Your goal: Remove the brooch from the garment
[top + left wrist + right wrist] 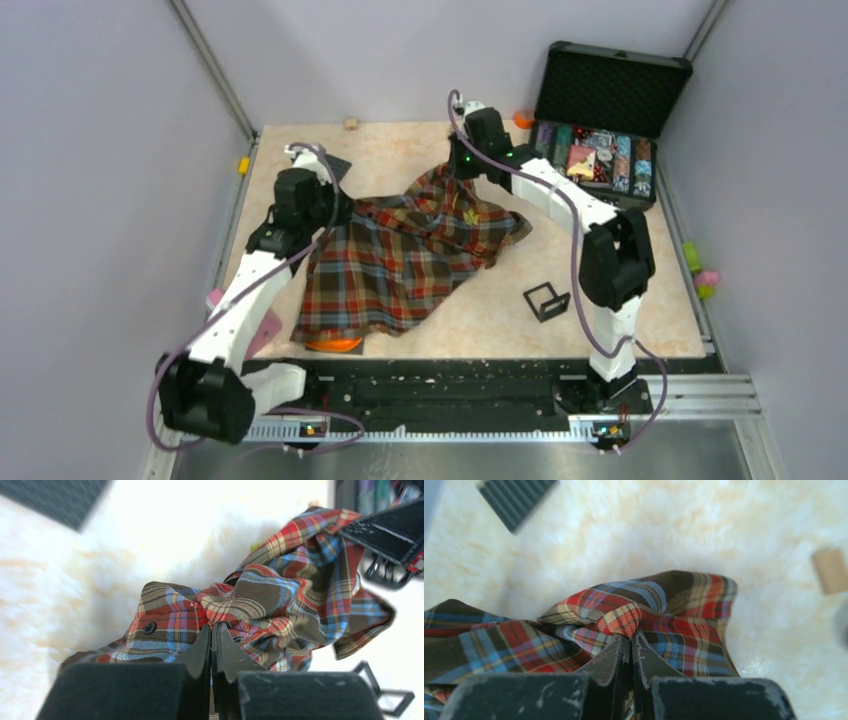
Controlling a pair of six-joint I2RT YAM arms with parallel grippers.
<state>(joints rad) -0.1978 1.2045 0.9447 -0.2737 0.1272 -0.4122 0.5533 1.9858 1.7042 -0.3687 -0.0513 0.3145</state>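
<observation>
Both my pincers are closed, each nipping cloth.

My left arm (250,285) reaches forward from its base, elbow low and near, wrist bent downward. My left pincer (212,628) has its two dark fingers pressed flat together, and the tips meet on a fold of the plaid shirt (300,595) just ahead of them. My right arm (585,215) rises from its base, folds at a high elbow and stretches forward and inward, wrist tipped down. My right pincer (630,636) is likewise closed, with a ridge of the shirt caught at its tips.
</observation>
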